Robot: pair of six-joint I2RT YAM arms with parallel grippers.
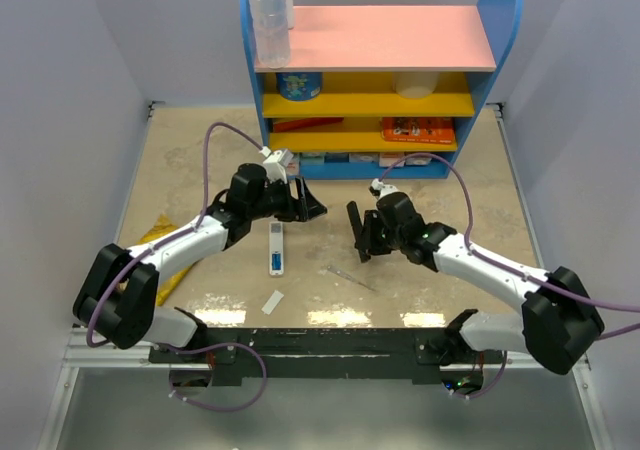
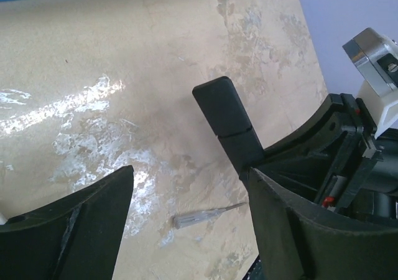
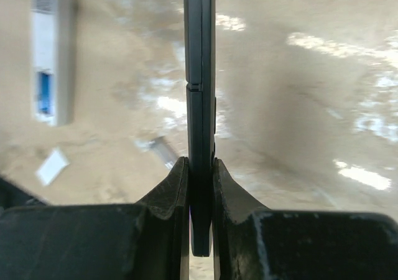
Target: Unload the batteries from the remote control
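My right gripper is shut on a slim black remote control, holding it by one end, edge-on above the table. The left gripper is open and empty, just left of the black remote and not touching it. A white remote control lies flat on the table between the arms, back up, with a blue battery showing in its compartment. No battery shows on the black remote.
A small white cover piece lies near the front edge. A long thin grey stick rests right of it. A yellow bag sits at the left. A blue shelf unit stands at the back.
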